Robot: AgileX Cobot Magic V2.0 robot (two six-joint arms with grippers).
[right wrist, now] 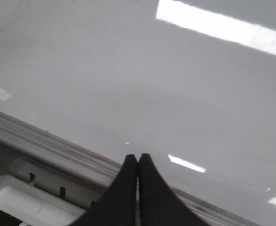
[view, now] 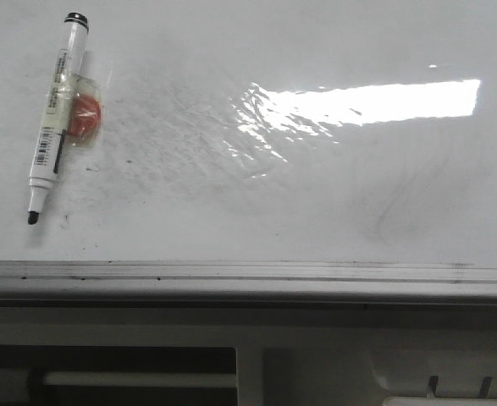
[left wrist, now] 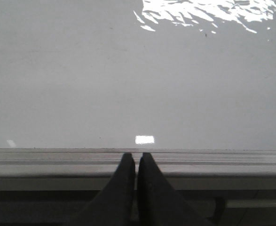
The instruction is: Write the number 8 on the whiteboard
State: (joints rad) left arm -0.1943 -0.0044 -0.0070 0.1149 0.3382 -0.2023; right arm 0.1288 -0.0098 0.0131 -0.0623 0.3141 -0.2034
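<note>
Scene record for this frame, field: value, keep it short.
board: whiteboard, grey smudges, glare, no 8 drawn yet
marker: uncapped marker lying on the board's left part, tip toward the frame edge
beside marker: red-orange item in a clear wrapper
left gripper: shut, empty, over the frame edge
right gripper: shut, empty, over the frame edge

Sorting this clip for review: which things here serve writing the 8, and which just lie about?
For the job:
whiteboard, no 8 on it yet
uncapped marker
left gripper, shut, empty
right gripper, shut, empty

Lying about:
red piece in clear wrap, beside the marker
</note>
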